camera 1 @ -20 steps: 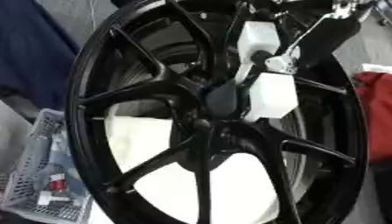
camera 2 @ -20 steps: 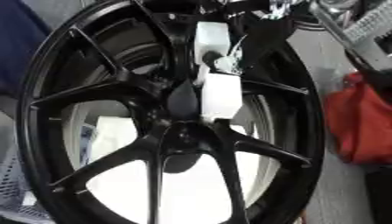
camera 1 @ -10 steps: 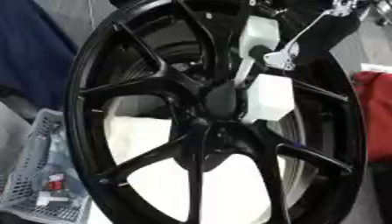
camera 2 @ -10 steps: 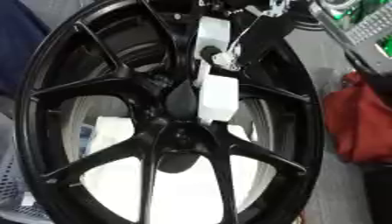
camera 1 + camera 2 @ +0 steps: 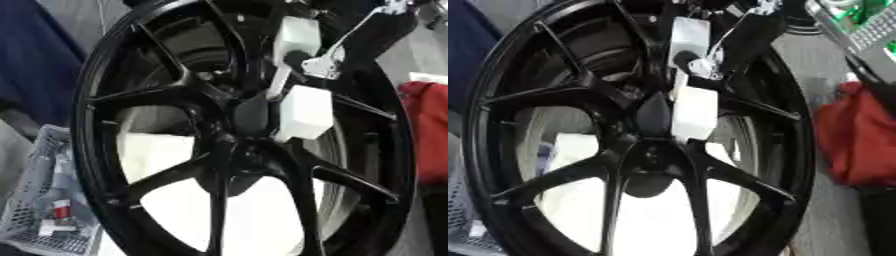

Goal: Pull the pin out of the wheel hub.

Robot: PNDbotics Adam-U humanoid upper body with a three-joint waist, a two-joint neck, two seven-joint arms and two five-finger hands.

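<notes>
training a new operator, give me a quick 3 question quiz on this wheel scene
1. True or false: the right hand is at the hub of the black wheel.
2. What sits by the wheel's lower left? A) grey basket B) green bottle C) yellow box
3. Fill in: the bundle to the right of the wheel is coloured ___.

Key: 1 true; 2 A; 3 red
</notes>
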